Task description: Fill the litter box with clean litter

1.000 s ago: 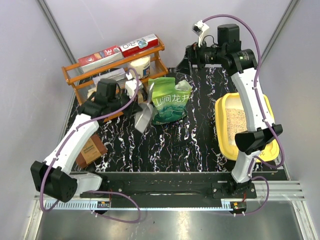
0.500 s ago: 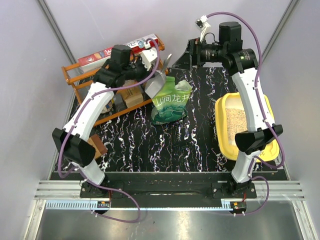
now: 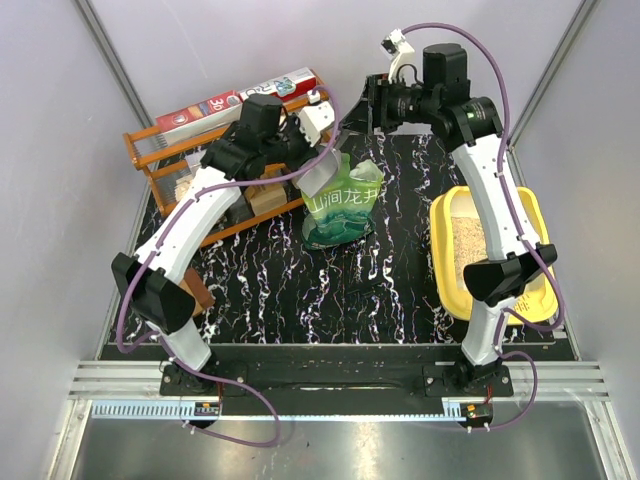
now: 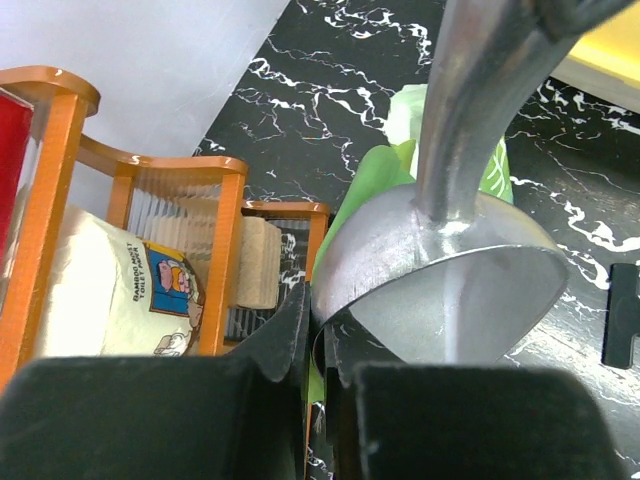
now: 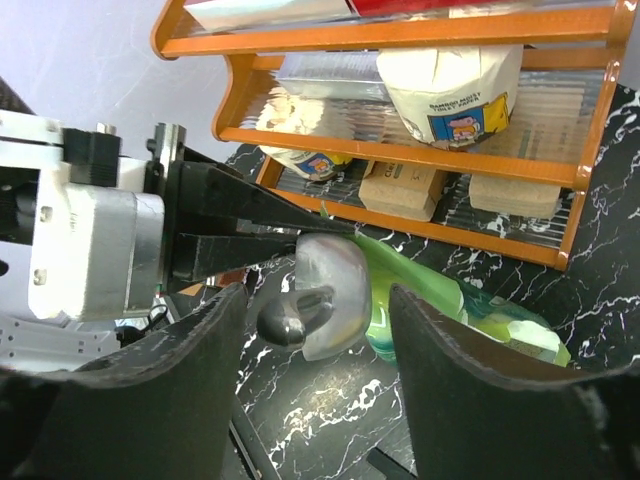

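Note:
The yellow litter box (image 3: 537, 214) lies at the right of the table with pale clean litter (image 3: 470, 245) inside. The green litter pouch (image 3: 345, 208) stands mid-table, its mouth open. My left gripper (image 3: 306, 170) (image 4: 320, 335) is shut on the rim of a grey metal scoop (image 3: 322, 176) (image 4: 450, 290), holding it over the pouch (image 4: 372, 185). My right gripper (image 3: 372, 102) (image 5: 318, 300) is open, just beyond the pouch. The scoop's handle end (image 5: 287, 320) shows between its fingers, apart from both.
An orange rack (image 3: 225, 160) (image 5: 400, 130) with boxes and packets stands at the back left, close behind the left gripper. A brown box (image 3: 185, 300) lies near the left arm's base. Grey walls close the back and sides.
The left arm swung the scoop from beside the pouch up and right to above the pouch. The right gripper moved left toward the scoop's handle, and its jaws narrowed.

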You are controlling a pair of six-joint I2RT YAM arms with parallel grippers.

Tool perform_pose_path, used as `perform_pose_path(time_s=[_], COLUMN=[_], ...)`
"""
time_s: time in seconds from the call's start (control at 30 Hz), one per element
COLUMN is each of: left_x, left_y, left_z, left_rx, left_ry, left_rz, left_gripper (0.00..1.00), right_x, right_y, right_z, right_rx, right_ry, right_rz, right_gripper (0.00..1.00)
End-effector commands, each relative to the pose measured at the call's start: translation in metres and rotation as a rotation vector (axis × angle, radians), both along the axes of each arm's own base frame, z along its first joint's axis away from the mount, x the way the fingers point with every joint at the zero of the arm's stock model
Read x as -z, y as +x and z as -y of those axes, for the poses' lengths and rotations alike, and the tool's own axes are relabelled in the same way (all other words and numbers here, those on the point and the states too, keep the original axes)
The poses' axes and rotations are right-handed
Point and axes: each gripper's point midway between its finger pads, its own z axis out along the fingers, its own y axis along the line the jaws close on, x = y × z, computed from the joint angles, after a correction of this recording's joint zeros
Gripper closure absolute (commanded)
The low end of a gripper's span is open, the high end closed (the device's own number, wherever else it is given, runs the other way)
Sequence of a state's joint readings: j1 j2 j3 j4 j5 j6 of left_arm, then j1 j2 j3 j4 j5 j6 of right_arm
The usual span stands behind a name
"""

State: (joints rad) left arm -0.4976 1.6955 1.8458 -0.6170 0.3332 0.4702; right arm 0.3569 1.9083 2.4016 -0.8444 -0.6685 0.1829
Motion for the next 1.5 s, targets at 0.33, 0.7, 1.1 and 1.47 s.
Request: perform_pose_path(time_s=[0.33, 0.7, 1.1, 1.47], left_x=[-0.06, -0.047, -0.034, -0.04], left_y=[-0.002, -0.009, -0.012, -0.026], left_z=[0.003, 0.004, 0.003, 0.013], left_rx=[-0.023, 0.003, 0.048, 0.161], left_ry=[-0.099, -0.185, -0.264, -0.288], left_rz=[0.132, 0.046, 0.022, 0.047], left_gripper=[1.0, 0.58, 0.6, 1.0], right_x=[0.022, 0.003, -0.027, -0.017], right_y=[0.007, -0.008, -0.018, -0.018], right_z=[-0.022, -0.024, -0.023, -0.019], right_rx=[0.013, -0.078, -0.068, -0.073], right_ry=[-0.062, -0.056, 0.019, 0.037], right_rz=[0.011, 0.108, 0.112, 0.041], right_gripper=[0.63, 1.0, 1.0, 0.97])
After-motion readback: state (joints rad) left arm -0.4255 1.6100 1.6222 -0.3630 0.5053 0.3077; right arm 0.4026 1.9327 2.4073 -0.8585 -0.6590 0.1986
